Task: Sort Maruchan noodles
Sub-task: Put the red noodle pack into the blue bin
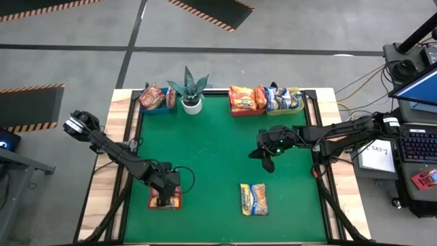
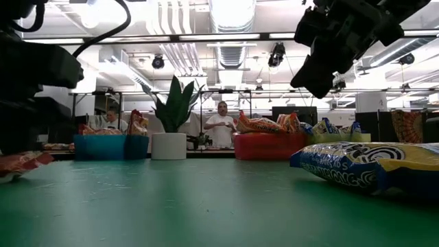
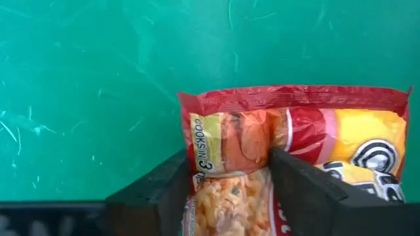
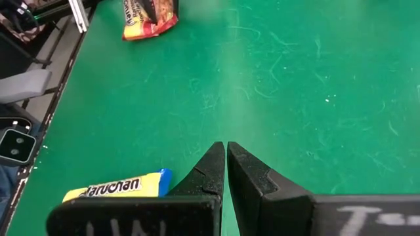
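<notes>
A red Maruchan packet [image 1: 166, 200] [image 3: 295, 124] lies flat on the green mat near the table's near left corner. My left gripper [image 1: 164, 195] [image 3: 231, 170] stands over it, pointing steeply down and open, with a strip of the packet showing between the fingers. A blue-and-yellow packet [image 1: 253, 199] [image 2: 370, 165] lies flat near the middle of the near edge. My right gripper [image 1: 268, 164] [image 4: 226, 154] hangs shut above the mat, right of centre, holding nothing. My left gripper comes at the red packet from above, pointing steeply down. Its open fingers [image 3: 298, 190] straddle the part near one short end [image 3: 230, 141]. Whether the fingertips touch the wrapper, I cannot tell. The packet lies flat on the mat.
Along the far edge stand a blue bin [image 1: 156, 108] with red packets, a potted plant [image 1: 190, 92], a red bin [image 1: 242, 109] with orange packets and a yellow-green bin [image 1: 287, 109] with blue-and-yellow ones. The mat's middle is open. People stand in the room behind.
</notes>
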Controlling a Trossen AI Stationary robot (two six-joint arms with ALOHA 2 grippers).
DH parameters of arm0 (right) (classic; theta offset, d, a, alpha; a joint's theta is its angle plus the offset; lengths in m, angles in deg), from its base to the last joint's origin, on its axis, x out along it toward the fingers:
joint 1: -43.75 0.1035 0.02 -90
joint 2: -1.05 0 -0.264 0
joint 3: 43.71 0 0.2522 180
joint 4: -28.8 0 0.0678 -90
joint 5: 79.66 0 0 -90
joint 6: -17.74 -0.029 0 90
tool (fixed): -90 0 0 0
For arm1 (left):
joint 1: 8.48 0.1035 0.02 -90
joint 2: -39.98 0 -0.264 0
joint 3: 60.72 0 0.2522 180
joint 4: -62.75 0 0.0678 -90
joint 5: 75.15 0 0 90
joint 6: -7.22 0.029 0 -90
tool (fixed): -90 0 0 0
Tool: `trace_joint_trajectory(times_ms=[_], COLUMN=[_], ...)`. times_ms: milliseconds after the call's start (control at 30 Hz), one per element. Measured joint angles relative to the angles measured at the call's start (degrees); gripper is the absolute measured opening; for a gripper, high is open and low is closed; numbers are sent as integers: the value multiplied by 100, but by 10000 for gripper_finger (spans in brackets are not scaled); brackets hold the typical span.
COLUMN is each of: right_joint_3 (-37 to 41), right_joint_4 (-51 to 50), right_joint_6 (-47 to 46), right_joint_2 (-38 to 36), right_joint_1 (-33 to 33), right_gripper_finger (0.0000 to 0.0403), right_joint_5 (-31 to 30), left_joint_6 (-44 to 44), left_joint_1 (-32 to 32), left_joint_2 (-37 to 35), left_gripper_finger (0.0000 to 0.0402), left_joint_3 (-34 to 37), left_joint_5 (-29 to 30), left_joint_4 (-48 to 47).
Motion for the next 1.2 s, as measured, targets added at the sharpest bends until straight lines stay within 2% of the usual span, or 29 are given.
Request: trace_joint_trajectory(times_ms=[267, 333, 433, 633, 833, 1033, 1200], right_joint_3=[18, 26, 31, 31, 57, 61, 61], right_joint_4=[-3, -2, 0, 5, 177, 191, 293], right_joint_6=[20, 20, 20, 52, 116, 133, 176], right_joint_2=[0, 0, 0, 0, 0, 0, 0], right_joint_1=[0, 0, 0, 0, -1, -2, -1], right_gripper_finger=[9, 9, 9, 9, 9, 9, 9], right_joint_5=[-2, -2, -2, -4, -13, -13, -185], left_joint_6=[159, 161, 231, 385, 495, 398, 510], left_joint_1=[0, -4, 3, 7, 7, 90, 644], left_joint_2=[2, -8, -107, -674, -1600, -2511, -3067], left_gripper_finger=[20, 13, 13, 3, 1, 1, 0], left_joint_3=[-113, -150, -233, -379, -416, -419, -422], left_joint_5=[7, 233, 915, 1910, 3659, 6168, 7917], left_joint_4=[-30, -40, -51, -338, -594, -1163, -1546])
